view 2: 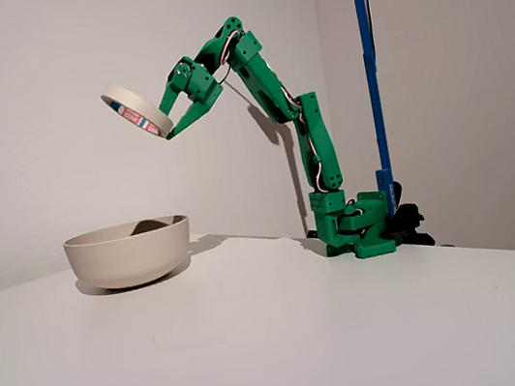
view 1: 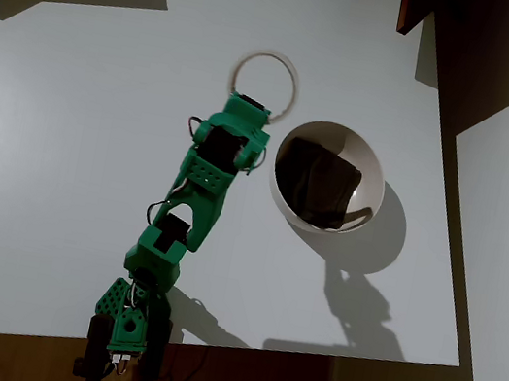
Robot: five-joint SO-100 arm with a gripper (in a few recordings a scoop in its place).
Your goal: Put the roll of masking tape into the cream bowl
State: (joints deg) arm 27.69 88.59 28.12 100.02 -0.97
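My hand [view 2: 169,129] grips the roll of masking tape [view 2: 135,111] by its rim, fingers closed on it, high above the bench [view 2: 291,344]. The roll is tilted. The cream bowl [view 2: 130,252] sits on the bench below; in the overhead view the roll [view 1: 264,84] lies just beside the bowl [view 1: 328,176], not over it.

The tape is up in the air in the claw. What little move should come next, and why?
Probably a short swing sideways toward the bowl, with no release yet. The gripper holds the tape high above the table, and from overhead the ring sits beside the bowl's rim, not over its opening, so dropping it now would likely miss.
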